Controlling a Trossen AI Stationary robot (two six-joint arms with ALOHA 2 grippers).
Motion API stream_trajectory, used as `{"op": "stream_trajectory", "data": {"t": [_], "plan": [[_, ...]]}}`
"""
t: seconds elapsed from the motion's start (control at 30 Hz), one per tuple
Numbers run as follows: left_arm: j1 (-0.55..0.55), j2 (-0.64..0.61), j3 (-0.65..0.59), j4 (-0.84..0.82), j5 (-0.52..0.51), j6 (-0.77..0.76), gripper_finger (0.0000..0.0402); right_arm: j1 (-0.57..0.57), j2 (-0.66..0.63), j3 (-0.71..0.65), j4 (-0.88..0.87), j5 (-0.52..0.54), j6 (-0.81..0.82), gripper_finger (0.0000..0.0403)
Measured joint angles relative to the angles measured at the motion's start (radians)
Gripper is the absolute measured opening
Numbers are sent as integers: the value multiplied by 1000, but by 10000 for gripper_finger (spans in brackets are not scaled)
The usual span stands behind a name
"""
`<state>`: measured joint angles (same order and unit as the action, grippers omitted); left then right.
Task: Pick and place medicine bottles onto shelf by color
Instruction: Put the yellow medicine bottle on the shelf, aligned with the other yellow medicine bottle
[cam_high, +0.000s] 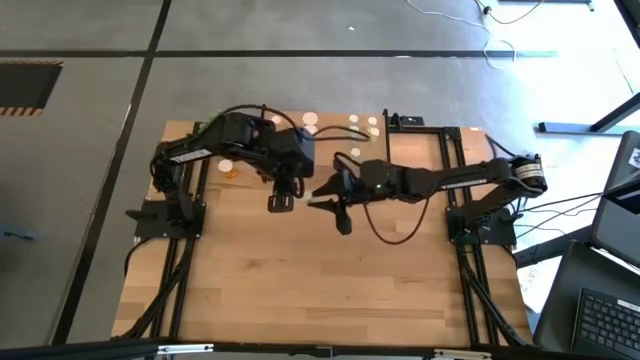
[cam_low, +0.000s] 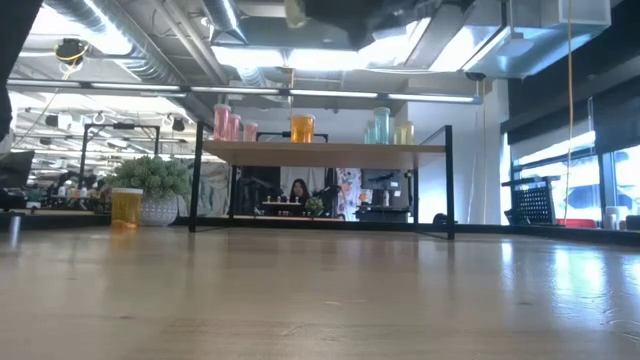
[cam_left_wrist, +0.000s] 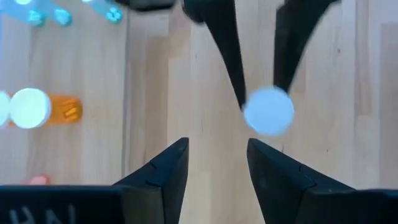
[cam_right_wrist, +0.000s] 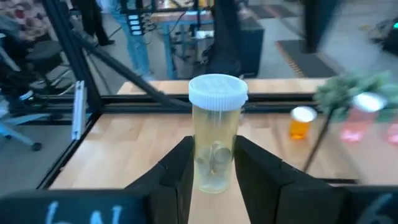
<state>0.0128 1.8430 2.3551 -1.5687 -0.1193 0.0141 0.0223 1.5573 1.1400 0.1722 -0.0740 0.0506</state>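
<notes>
Noting the shelf (cam_low: 320, 152) already carrying four groups along its board: pink bottles (cam_low: 228, 122) toward one end, an orange bottle (cam_low: 302, 127) at the middle, blue-green bottles (cam_low: 385, 125) and then a yellow one toward the other end. Judging most of the sorting done. Finding one more orange bottle (cam_low: 126, 207) not yet shelved, standing on the table (cam_low: 320, 290) off the pink end of the shelf, just beside a potted plant (cam_low: 155, 180). Carrying a pale clear bottle (cam_right_wrist: 216, 137) with a white cap upright in the right gripper (cam_right_wrist: 214, 155), fingers pressed against both sides of its body, out over the table in front of the shelf and well short of the board. Keeping the left gripper (cam_left_wrist: 217, 155) close by over the same stretch of table, fingers parted and gripping nothing, looking down on that white cap. Reckoning two placements left at least: the held pale bottle, probably with the yellow one, then the stray orange bottle beside the shelved one. Spotting no other loose bottles.
</notes>
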Motion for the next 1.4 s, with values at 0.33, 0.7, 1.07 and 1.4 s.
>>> {"op": "stream_trajectory", "data": {"t": [0.33, 0.7, 1.07, 1.4], "plan": [[0, -72, 2, 3, -78, -41, 157, 0, -179, -1, -200, 254, -89, 110], [0, -134, 1, 18, -132, -83, 157, 43, -356, -1, -329, 491, -107, 110], [0, -131, 1, 19, -132, -51, 157, 69, -556, -1, -664, 780, 14, 110], [0, -131, 1, 22, -152, -49, 157, 66, -552, -1, -910, 842, 187, 110]]}}
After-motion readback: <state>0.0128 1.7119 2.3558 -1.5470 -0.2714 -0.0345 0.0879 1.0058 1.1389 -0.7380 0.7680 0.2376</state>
